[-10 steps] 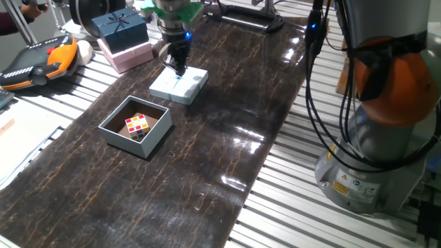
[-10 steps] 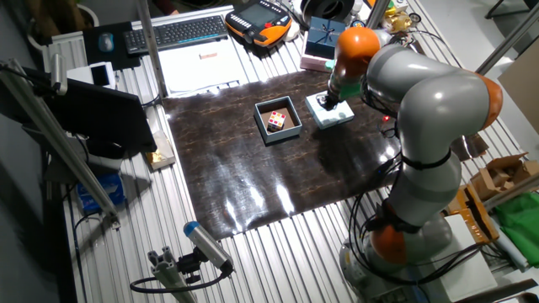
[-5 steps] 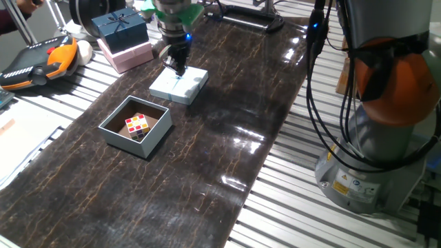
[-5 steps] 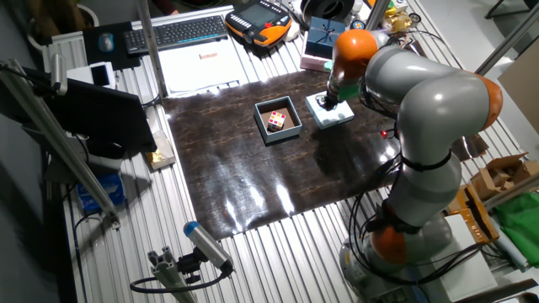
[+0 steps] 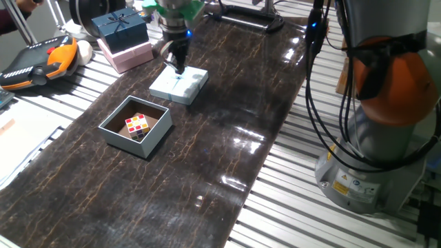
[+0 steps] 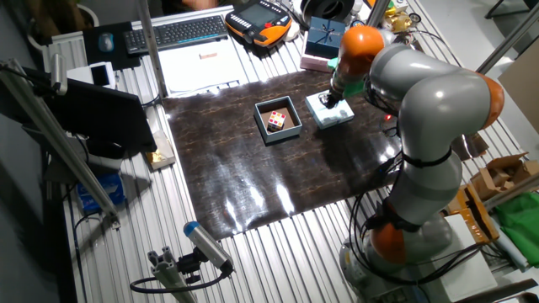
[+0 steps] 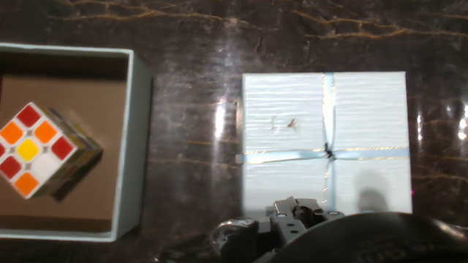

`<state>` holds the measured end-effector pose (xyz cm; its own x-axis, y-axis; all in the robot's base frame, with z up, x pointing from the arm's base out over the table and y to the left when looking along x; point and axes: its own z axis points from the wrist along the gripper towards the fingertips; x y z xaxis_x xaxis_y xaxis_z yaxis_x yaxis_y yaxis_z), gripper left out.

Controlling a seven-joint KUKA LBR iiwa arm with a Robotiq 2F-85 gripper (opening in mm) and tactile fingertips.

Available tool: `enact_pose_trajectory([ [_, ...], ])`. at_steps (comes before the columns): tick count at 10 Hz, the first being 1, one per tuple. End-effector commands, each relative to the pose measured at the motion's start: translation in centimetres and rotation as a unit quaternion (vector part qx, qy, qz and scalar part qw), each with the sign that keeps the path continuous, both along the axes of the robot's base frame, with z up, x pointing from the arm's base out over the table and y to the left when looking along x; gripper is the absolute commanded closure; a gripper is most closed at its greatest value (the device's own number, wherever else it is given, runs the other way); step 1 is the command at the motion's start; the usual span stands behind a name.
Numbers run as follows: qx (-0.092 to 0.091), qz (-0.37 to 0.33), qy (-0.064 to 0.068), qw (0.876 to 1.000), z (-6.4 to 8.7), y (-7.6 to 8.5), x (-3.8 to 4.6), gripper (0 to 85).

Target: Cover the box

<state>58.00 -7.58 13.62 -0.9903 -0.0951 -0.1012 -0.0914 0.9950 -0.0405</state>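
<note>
Near the bench's far edge, my end effector [image 5: 178,67] hovers over the lid [image 5: 179,85]; grip empty, open or closed unclear. The box [image 5: 135,127] sits open beside it.

Two oblique overviews, one top-down close-up

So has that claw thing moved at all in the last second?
Yes, slightly. The gripper has shifted a little sideways above the pale lid, which stays put beside the open box.
</note>
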Motion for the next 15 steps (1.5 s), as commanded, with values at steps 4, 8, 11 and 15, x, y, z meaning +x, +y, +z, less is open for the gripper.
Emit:
enact_pose_trajectory([
  [4, 0.004, -0.005, 0.0, 1.0, -0.9, -0.7, 1.01, 84.3],
  [8, 0.007, -0.005, 0.004, 1.0, -2.0, -2.3, 1.74, 84.3],
  [11, -0.005, -0.007, -0.001, 1.0, -2.9, -2.8, 2.41, 84.3],
  [15, 0.006, 0.007, -0.007, 1.0, -5.0, -4.2, 2.87, 62.3],
])
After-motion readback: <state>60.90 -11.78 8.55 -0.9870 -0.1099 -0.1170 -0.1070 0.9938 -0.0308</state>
